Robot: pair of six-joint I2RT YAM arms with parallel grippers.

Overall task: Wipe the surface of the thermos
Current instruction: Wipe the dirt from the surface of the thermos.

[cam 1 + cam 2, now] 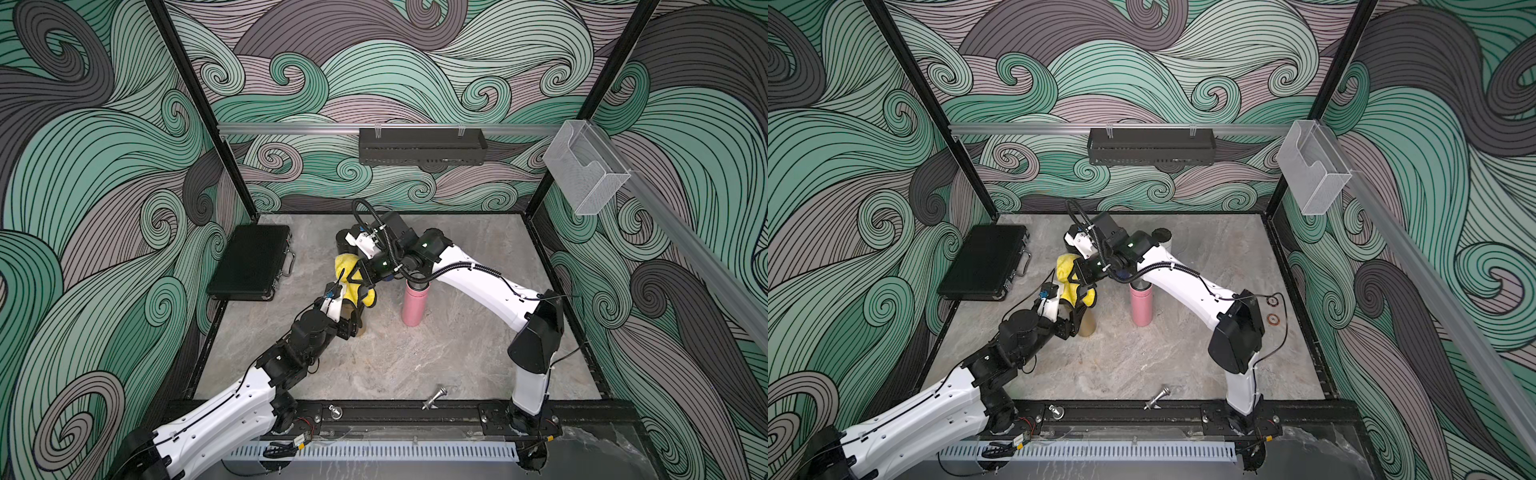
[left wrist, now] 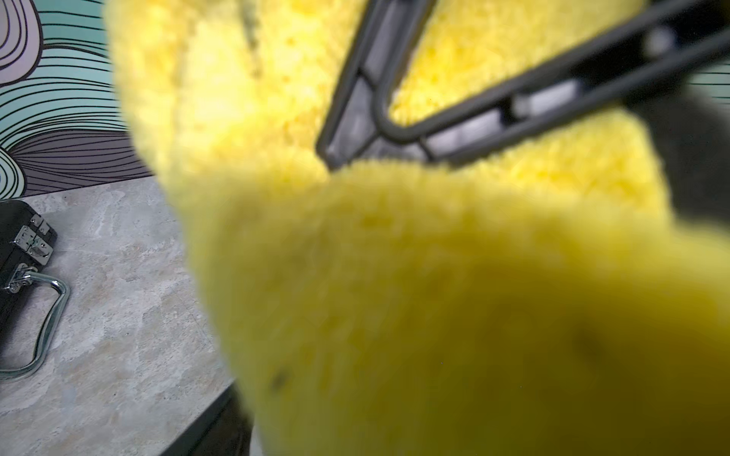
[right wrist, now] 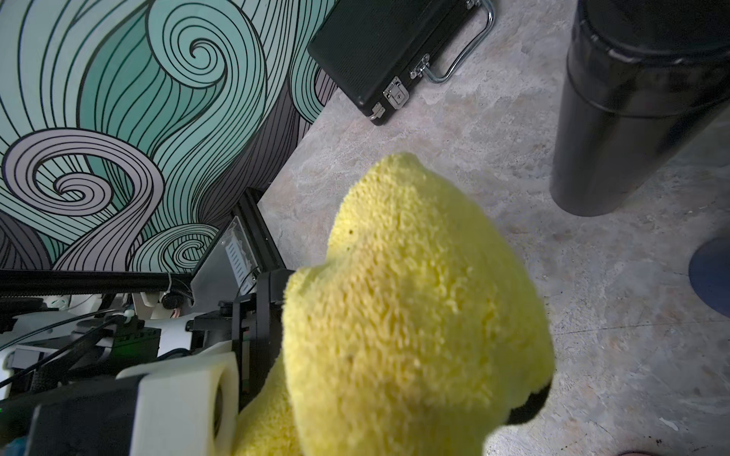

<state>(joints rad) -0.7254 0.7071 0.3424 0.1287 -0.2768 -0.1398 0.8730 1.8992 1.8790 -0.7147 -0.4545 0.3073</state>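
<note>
While the left gripper (image 1: 1076,318) stands against the tan thermos (image 1: 1089,329), its jaws hidden so I cannot tell their spread, the yellow cloth (image 1: 1066,268) drapes the thermos's top, pinched in the closed right gripper (image 1: 1077,274). Wiping looks begun, with the lower body left to do. On the marbled table (image 1: 1142,361), a black case (image 1: 984,262) sits left and a pink bottle (image 1: 1140,305) right, with swirl-patterned walls (image 1: 1142,62) around.

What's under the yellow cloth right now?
Only the lower end of a tan cylinder shows beneath the yellow cloth. Its top and most of its side are covered, so any lid is hidden.
</note>
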